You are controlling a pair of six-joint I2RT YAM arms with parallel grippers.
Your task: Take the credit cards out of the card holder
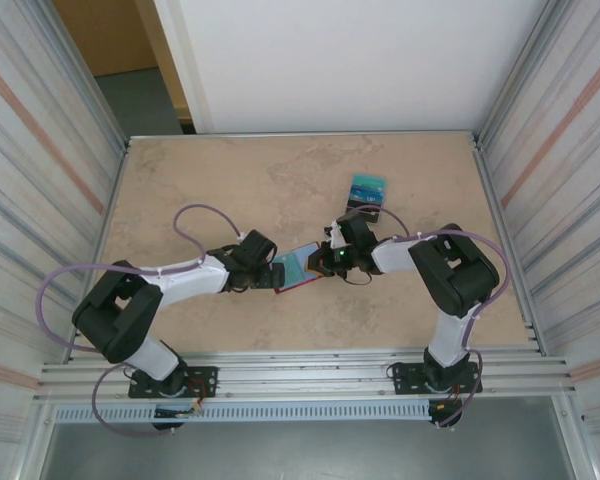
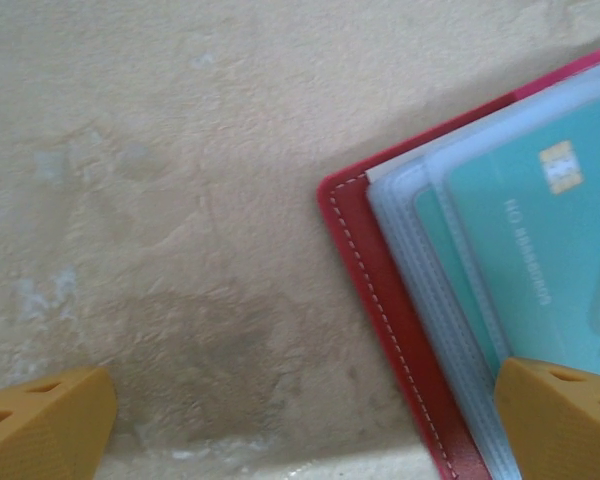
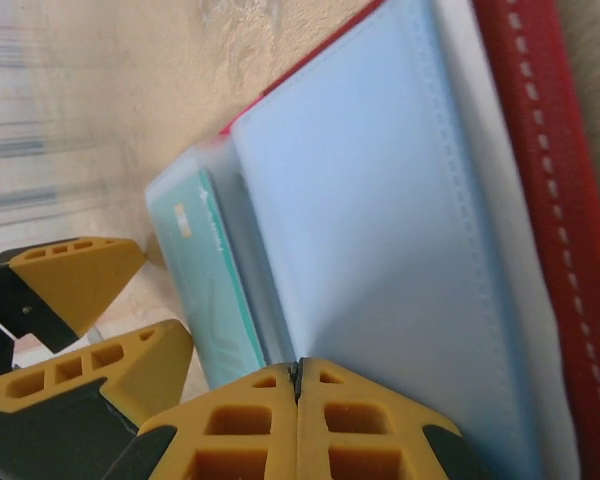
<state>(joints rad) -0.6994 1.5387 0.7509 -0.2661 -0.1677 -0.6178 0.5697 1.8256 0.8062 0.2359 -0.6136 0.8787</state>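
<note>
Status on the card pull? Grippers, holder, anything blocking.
Left gripper open, straddling the card holder edge. Right gripper shut on its clear pocket leaf. Teal card inside; loose cards out on the table. Nothing in the way.

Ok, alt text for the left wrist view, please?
An open red card holder lies at the right on a beige table, a teal credit card in its clear pockets. The left gripper hovers open, one yellow fingertip over the holder's edge.

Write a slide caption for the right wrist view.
Right pincer shut on a clear pocket of the open red card holder.
</note>
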